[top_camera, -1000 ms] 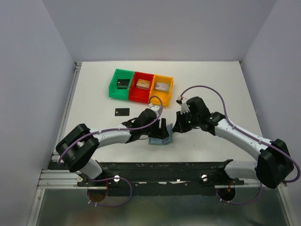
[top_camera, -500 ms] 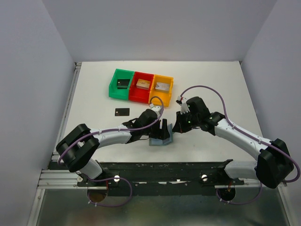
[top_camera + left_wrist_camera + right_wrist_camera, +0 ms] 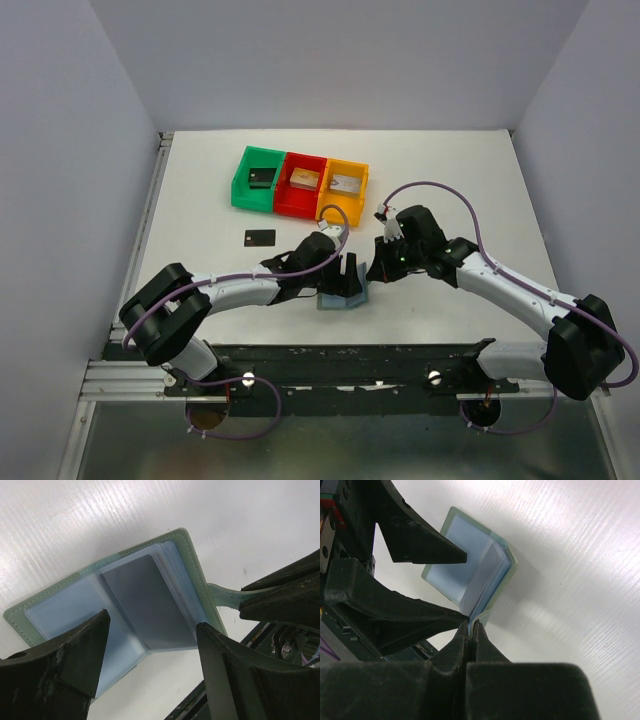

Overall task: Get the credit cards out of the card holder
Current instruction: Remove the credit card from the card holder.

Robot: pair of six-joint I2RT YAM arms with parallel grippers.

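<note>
card holder (image 3: 125, 605) half open above bench (image 3: 250, 520), my left gripper (image 3: 151, 625) spread wide over its pockets, gripping nothing, my right gripper (image 3: 471, 626) pinched shut on its tab

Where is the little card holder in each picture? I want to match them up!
Top external: the card holder is low in the middle, under the left gripper.
Left wrist: it fills the centre, held open.
Right wrist: it is in the upper middle, half folded.
Shared landmark: the left gripper's two black fingers, spread over the holder, show in all three views.
</note>
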